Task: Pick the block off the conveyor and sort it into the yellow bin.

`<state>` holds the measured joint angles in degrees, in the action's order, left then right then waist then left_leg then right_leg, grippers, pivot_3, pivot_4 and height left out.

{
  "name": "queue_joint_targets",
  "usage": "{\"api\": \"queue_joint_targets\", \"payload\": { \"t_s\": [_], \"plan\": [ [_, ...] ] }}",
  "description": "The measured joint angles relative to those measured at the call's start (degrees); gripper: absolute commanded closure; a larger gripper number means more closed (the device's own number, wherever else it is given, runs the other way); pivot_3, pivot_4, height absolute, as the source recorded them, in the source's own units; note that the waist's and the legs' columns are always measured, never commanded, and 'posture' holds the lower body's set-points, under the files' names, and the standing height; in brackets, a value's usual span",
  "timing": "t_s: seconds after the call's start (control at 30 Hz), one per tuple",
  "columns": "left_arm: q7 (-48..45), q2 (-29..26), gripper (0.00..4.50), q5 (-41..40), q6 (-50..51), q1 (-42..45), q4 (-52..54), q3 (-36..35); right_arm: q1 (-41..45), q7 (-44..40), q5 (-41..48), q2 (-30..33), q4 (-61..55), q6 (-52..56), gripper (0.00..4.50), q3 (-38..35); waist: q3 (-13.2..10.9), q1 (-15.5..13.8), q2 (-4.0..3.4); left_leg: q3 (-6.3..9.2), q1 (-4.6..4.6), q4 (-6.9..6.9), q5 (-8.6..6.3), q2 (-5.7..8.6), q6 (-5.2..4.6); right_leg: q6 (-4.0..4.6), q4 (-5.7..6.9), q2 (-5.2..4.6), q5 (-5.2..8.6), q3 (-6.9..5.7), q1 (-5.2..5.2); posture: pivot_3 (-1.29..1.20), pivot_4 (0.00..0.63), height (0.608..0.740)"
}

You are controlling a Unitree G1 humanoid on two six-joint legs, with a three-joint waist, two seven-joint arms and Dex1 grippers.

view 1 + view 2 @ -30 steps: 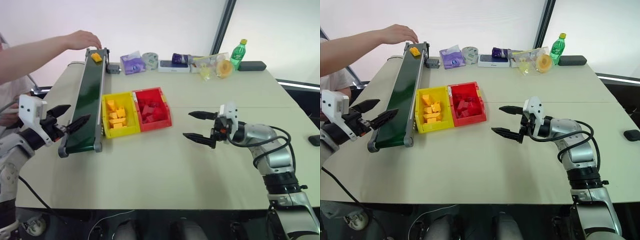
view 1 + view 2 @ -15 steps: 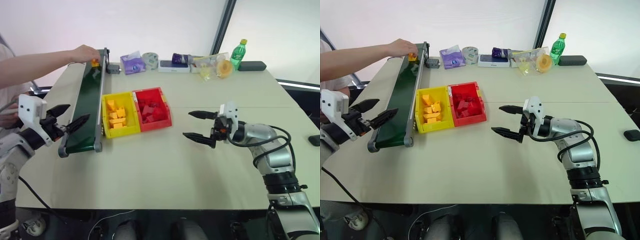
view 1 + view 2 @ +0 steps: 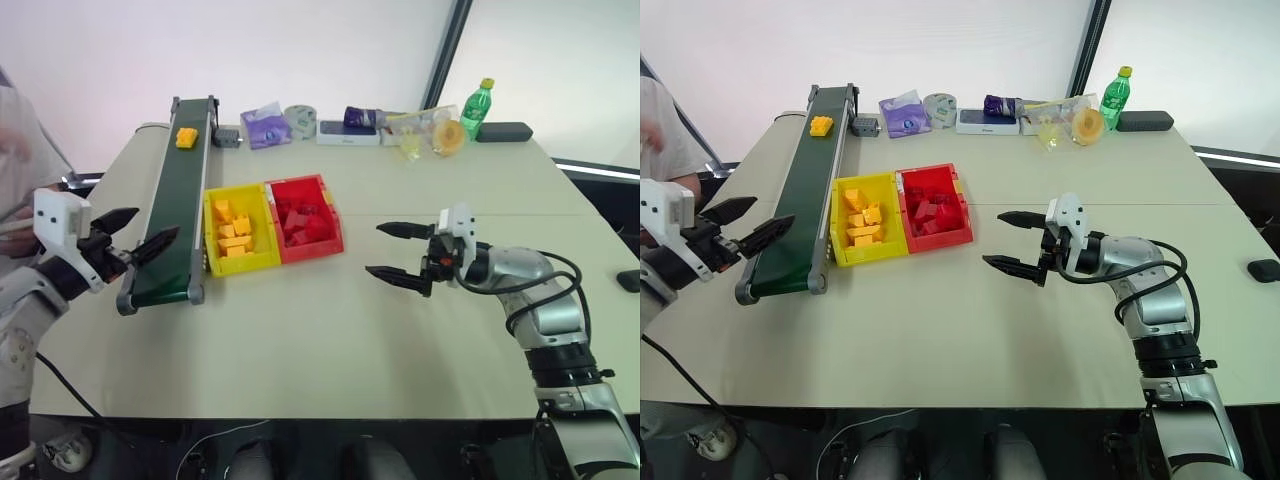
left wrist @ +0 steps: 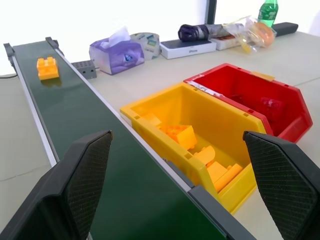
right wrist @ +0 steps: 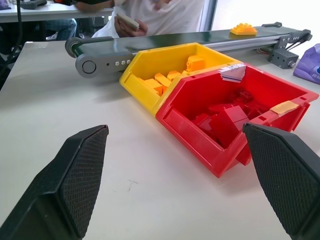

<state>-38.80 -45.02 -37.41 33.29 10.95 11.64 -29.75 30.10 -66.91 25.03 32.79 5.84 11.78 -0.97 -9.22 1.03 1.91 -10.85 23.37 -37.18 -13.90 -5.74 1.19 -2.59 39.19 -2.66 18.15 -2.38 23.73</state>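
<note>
pale beige worktop [image 3: 330, 320], wide, carries everything. long narrow dark green belt in a grey metal frame, the conveyor [image 3: 178, 205], runs from the far edge down to just ahead of the left gripper [image 3: 140, 231]; its near roller end sits right at those fingers, likely so a block rides into reach without the arm travelling.

bright yellow rectangular open-top plastic bin [image 3: 240, 231], already holding several yellow-orange pieces, touches the belt frame on the side away from the left fingers; a short carry across. red open-top plastic bin [image 3: 303, 216] of the same size butts against it, closer to the right gripper [image 3: 400, 251], with red pieces inside.

left fingers [image 4: 85, 170] spread wide, nothing between them, aimed level at a slant across the belt. right fingers [image 5: 82, 165] also spread wide and empty, hovering over bare worktop, pointing toward the bins but well apart from them.

small yellow-orange studded plastic block [image 3: 186, 137] lies flat on the belt near its far end, well beyond the left fingers. judgement: waiting stage; grasp not yet begun.

far edge: purple tissue pack [image 3: 266, 126], green bottle [image 3: 476, 107], other clutter.
</note>
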Motion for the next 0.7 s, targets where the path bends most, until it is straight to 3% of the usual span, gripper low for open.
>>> {"api": "queue_joint_targets", "payload": {
  "t_s": [0.37, 0.7],
  "plan": [
    [4.41, 0.05, 0.08, 3.40, -0.70, -1.29, 0.71, -0.25, 0.70, -0.12, 0.00, -0.19, 0.00, -0.05, 0.00, 0.15, 0.00, -0.02, 0.00, 0.00, 0.00, 0.01, 0.00, 0.01, 0.00, 0.00, 0.00, 0.01, 0.00, 0.00, 0.00, 0.00, 0.150, 0.740],
    [16.59, 0.20, 0.08, 9.29, 5.91, 7.67, -5.12, 1.93, 1.98, -0.39, 0.04, -0.63, -0.02, 0.35, 0.00, 0.58, 0.01, -0.21, 0.02, 0.00, 0.01, -0.01, -0.01, 0.02, -0.01, -0.01, 0.00, -0.01, 0.00, 0.00, 0.00, 0.00, 0.150, 0.740]
  ]
}}
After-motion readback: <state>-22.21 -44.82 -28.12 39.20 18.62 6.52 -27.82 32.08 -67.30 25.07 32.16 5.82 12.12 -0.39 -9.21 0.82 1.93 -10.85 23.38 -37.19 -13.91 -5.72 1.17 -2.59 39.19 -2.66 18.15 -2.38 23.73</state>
